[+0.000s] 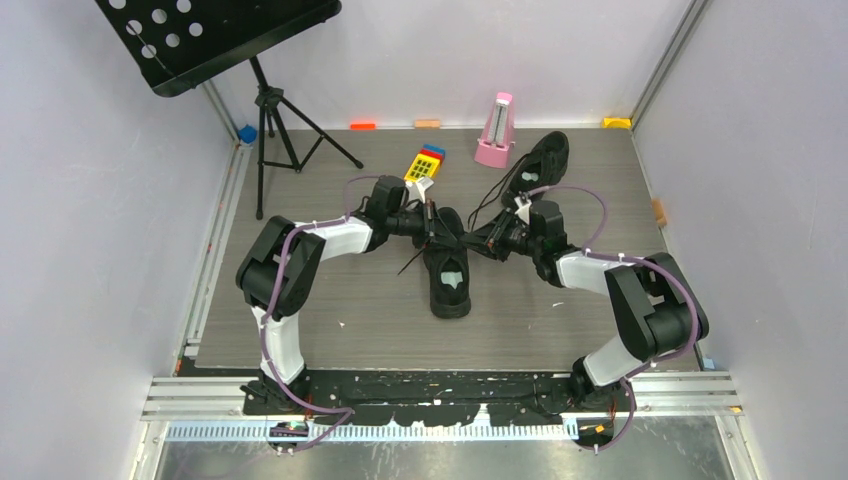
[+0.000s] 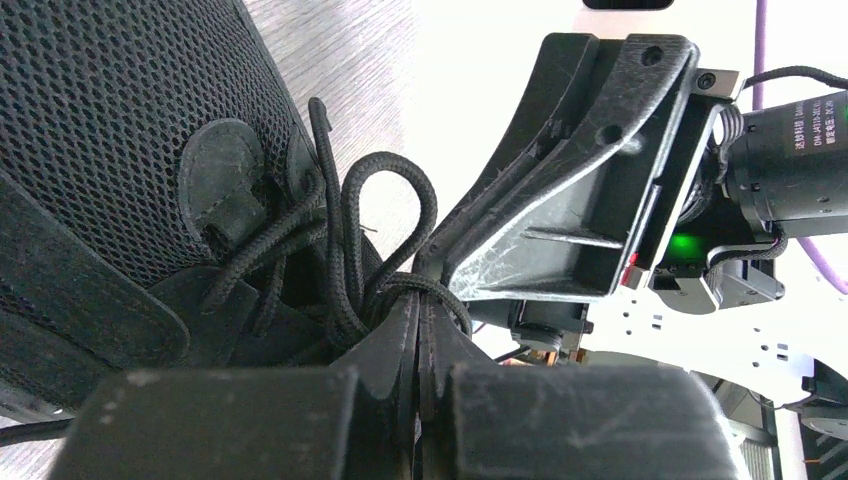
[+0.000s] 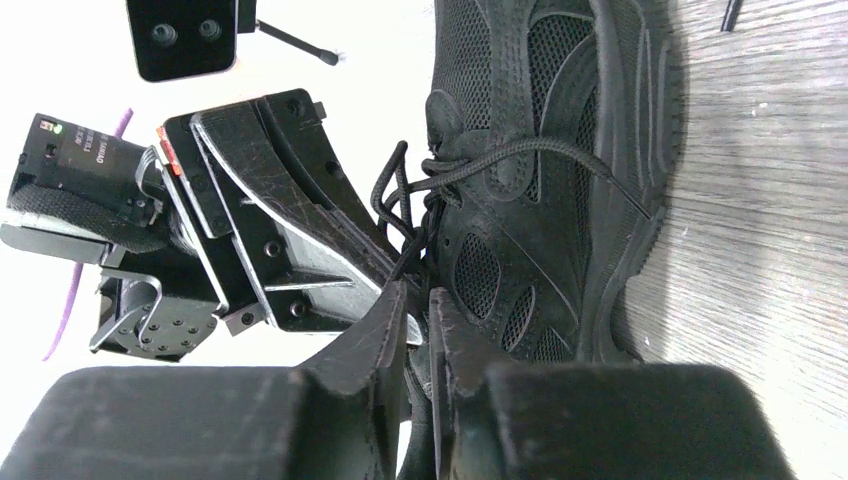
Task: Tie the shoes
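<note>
One black shoe (image 1: 450, 278) lies mid-table with its grey insole patch showing. The second shoe (image 1: 545, 158) lies at the back right. Both grippers meet over the near shoe's laces. My left gripper (image 1: 432, 228) is shut in the left wrist view (image 2: 424, 300), with a black lace (image 2: 392, 190) looped over its tips beside the mesh upper (image 2: 100, 130). My right gripper (image 1: 482, 240) is shut on a lace strand in the right wrist view (image 3: 418, 300), next to the shoe's side (image 3: 540, 180). One free lace end (image 3: 560, 155) trails across the shoe.
A black music stand (image 1: 215, 35) on a tripod stands at the back left. A pink metronome (image 1: 496, 130) and a coloured block toy (image 1: 424, 162) sit near the back wall. Side walls close in the grey mat (image 1: 330, 320).
</note>
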